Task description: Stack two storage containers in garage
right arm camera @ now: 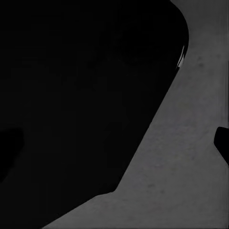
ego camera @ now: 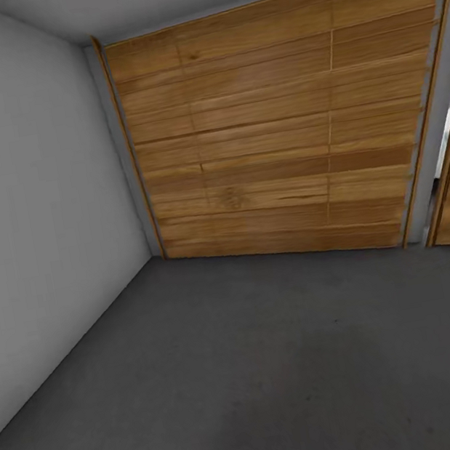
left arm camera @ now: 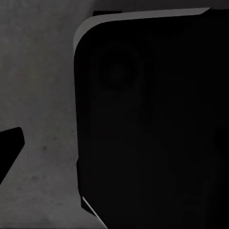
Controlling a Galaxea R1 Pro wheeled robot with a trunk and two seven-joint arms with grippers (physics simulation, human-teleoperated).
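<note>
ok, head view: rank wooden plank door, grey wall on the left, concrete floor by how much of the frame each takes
1. Concrete floor
2. Wooden plank door
3. Grey wall

Floor and door look close, and the floor lies nearer the camera, so their order is unsure.

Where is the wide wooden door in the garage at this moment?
In the head view, the wooden-plank door fills the far wall ahead, meeting the pale grey wall at its left edge and the dark concrete floor below.
</note>
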